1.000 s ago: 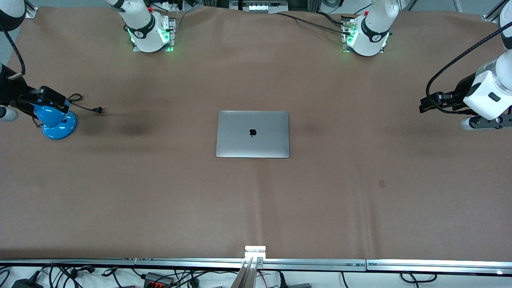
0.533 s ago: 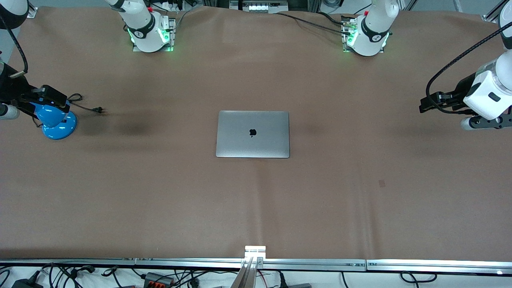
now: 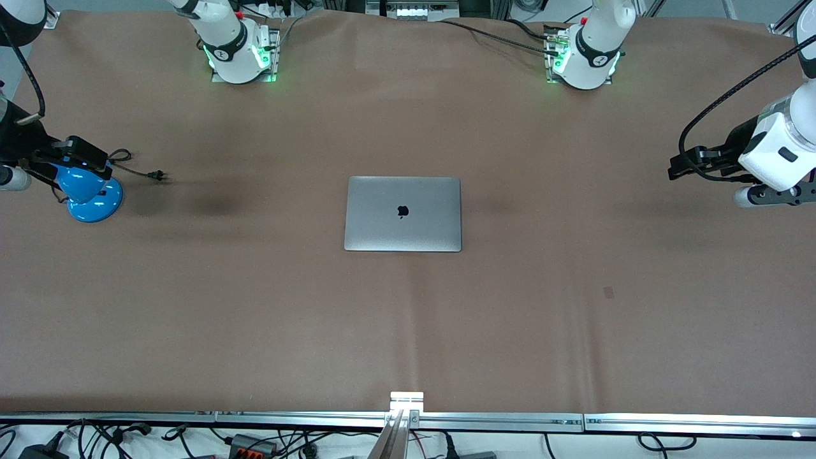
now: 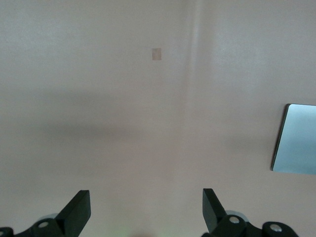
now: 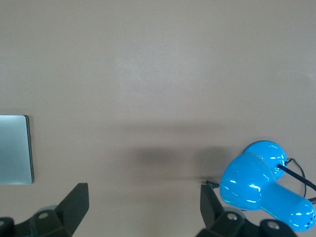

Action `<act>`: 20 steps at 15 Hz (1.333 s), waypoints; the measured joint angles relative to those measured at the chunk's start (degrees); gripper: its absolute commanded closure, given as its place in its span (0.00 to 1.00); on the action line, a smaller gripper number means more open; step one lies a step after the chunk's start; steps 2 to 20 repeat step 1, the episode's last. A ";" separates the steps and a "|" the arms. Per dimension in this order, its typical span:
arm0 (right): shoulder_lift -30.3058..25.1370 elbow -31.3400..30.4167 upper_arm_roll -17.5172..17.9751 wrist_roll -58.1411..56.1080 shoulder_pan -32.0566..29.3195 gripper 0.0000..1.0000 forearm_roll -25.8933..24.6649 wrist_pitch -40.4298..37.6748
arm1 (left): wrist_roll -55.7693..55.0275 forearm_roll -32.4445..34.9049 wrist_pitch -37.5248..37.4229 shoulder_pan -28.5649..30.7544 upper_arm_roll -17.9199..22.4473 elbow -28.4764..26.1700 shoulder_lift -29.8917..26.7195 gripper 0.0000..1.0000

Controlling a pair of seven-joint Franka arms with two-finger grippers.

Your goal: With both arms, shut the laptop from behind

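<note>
In the middle of the brown cloth-covered surface (image 3: 255, 306) lies the slim silver-grey laptop (image 3: 403, 214), shut flat with the black apple logo on its lid facing up; its keyboard and screen are hidden under the lid, and each wrist view catches only a cut-off corner of it. The left end effector (image 4: 143, 210) hangs over bare cloth toward the left arm's end of the surface, well apart from the laptop, its two dark fingers spread wide with nothing between them; only the fingertips show in the left wrist view. The right end effector (image 5: 143, 205) hangs over the right arm's end, likewise spread wide and holding nothing, just beside a glossy blue plastic hairdryer-shaped appliance (image 5: 264, 190). In the front view that appliance is partly covered by the arm's dark wrist, and its thin black cord and plug (image 3: 156, 174) trail toward the laptop. Both white arms run off the frame edges.
</note>
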 measured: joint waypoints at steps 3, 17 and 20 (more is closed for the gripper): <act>0.00 0.00 0.02 0.00 0.00 0.00 0.00 -0.09 | 0.00 0.00 0.00 0.00 0.00 0.00 0.00 0.00; 0.00 0.00 0.02 0.00 0.00 0.00 0.00 -0.09 | 0.00 0.00 0.00 0.00 0.00 0.00 0.00 0.00; 0.00 0.00 0.02 0.00 0.00 0.00 0.00 -0.09 | 0.00 0.00 0.00 0.00 0.00 0.00 0.00 0.00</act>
